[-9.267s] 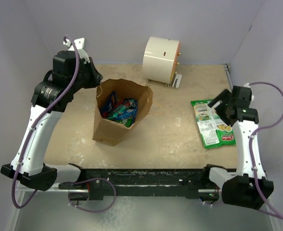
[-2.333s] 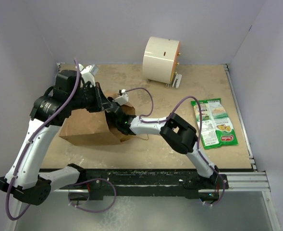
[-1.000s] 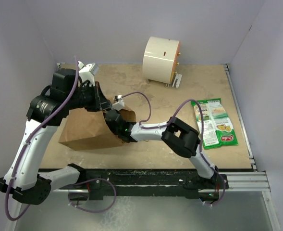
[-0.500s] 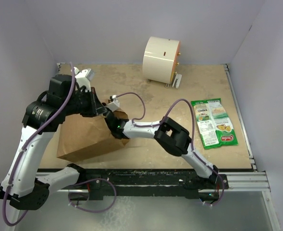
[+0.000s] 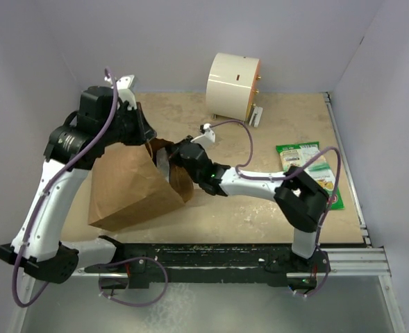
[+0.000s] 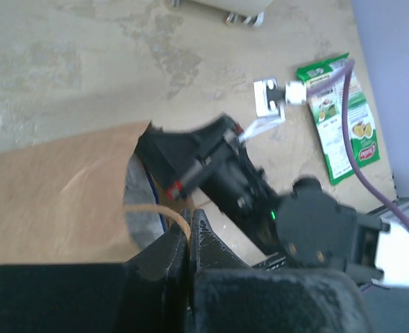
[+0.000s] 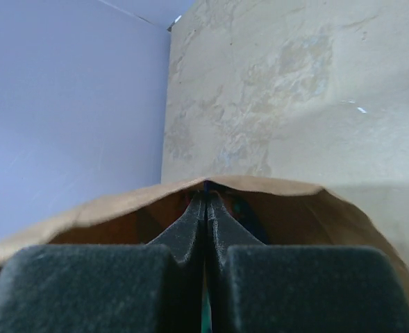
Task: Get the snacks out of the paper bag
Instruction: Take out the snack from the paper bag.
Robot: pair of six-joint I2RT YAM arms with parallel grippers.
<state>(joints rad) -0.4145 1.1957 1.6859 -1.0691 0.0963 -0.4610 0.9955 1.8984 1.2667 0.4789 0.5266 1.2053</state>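
Observation:
The brown paper bag lies tipped on its side, mouth toward the right. My left gripper is above the mouth, shut on the bag's thin loop handle. My right gripper is at the bag's mouth and shut on a thin packet. That packet shows as a silvery, blue-edged snack at the opening. In the right wrist view the shut fingertips sit just under the bag's rim, a teal sliver between them. A green-and-white snack packet lies flat on the table at the right.
A cream cylinder on a small stand sits at the back centre. The right arm stretches across the table's middle, its elbow over part of the green packet. Purple walls close in the table on three sides.
My right gripper has shut inside the bag and drawn back rightward to the mouth, bringing a packet. The left arm has lowered the handle, and the bag's mouth has shifted.

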